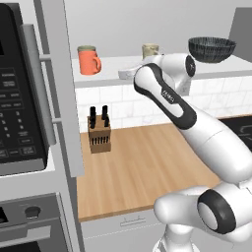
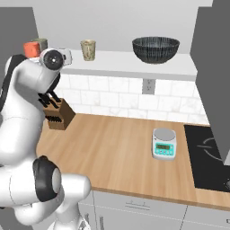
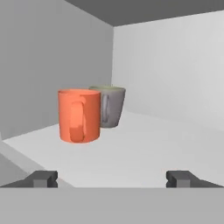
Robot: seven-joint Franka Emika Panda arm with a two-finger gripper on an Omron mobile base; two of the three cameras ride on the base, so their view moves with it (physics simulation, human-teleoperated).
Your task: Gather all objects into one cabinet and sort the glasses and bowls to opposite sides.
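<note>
tool (image 3: 112, 178) spread wide and empty at bottom of hand view, orange mug (image 3: 79, 115) left of centre just before grey mug (image 3: 109, 106), bare cabinet floor (image 3: 148, 148) right, black bowl (image 2: 155, 49) upper right, beige mug (image 2: 88, 50) apart

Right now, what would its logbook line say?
gripper: open, empty | orange mug, grey mug: upright at cabinet's left | black bowl: right

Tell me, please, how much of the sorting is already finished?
Done: orange mug and grey mug stand at the cabinet's left end, black bowl at the right. In hand: nothing; the gripper is open. Left: the beige mug still sits mid-shelf.
</note>
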